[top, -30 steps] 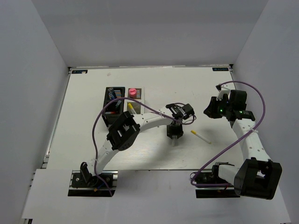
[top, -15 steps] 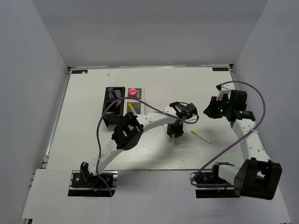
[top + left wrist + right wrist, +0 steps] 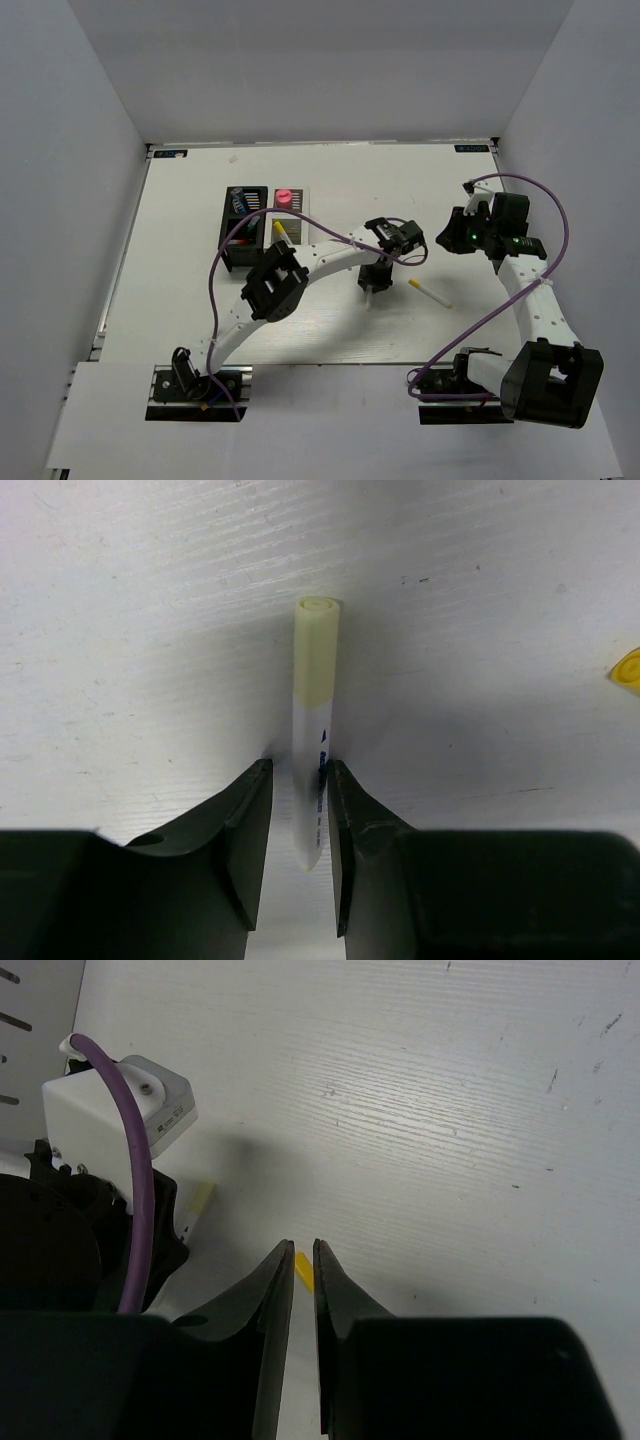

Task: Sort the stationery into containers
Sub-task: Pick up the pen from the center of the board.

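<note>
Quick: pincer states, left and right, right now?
Left pincer: slightly open, straddling the stick, not clamped on it.
Right pincer: closed to a thin slit, holding nothing.

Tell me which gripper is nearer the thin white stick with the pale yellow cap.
Left. The left gripper straddles the thin white stick with the pale yellow cap, one finger each side. The right gripper hangs apart, farther right.
</note>
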You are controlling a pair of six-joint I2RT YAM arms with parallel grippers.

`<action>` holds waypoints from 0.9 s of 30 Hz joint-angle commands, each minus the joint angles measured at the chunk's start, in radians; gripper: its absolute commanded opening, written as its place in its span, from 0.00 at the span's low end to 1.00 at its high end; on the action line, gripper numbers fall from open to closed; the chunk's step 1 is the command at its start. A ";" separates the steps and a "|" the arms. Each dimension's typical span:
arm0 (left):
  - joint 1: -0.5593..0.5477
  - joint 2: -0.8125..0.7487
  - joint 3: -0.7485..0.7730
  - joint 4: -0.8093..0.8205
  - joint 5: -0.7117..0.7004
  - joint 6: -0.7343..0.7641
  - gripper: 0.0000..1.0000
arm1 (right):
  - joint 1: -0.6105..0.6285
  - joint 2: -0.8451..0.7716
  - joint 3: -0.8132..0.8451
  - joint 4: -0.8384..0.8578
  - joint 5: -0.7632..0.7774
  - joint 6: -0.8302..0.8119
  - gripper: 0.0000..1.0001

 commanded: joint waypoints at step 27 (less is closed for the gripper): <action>0.026 0.107 -0.110 0.079 -0.063 0.031 0.00 | -0.003 -0.023 0.000 0.003 -0.050 -0.009 0.46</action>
